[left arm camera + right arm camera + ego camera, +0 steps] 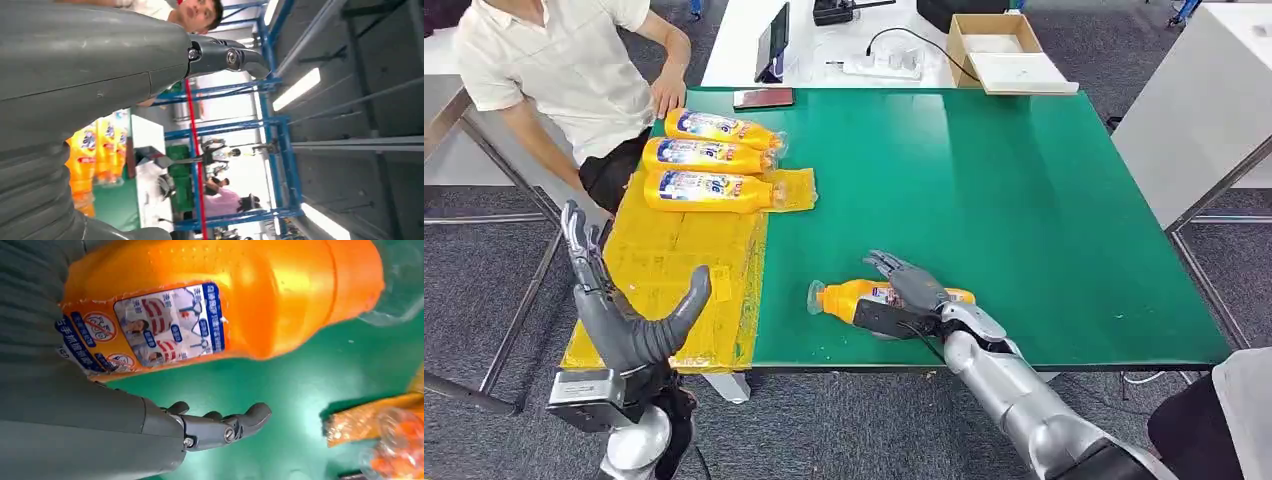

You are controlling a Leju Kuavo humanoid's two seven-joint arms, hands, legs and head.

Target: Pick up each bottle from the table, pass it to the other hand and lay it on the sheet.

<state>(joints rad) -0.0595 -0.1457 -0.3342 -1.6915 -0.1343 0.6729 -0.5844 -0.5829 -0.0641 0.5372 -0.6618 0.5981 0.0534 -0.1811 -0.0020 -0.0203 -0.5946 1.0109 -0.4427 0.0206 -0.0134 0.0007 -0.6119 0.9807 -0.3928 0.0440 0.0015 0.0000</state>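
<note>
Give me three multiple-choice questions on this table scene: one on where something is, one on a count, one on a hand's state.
1. Where does the bottle under the right hand lie?
A. on the green mat
B. on the yellow sheet
C. in the cardboard box

2. How many bottles lie on the yellow sheet?
A. one
B. three
C. five

3. How is the left hand?
A. holding a bottle
B. pressed flat on the sheet
C. raised, fingers spread, holding nothing

Answers: 1 A, green mat shows all around it. 2 B, three lie side by side near the person. 3 C, nothing sits between its fingers.
</note>
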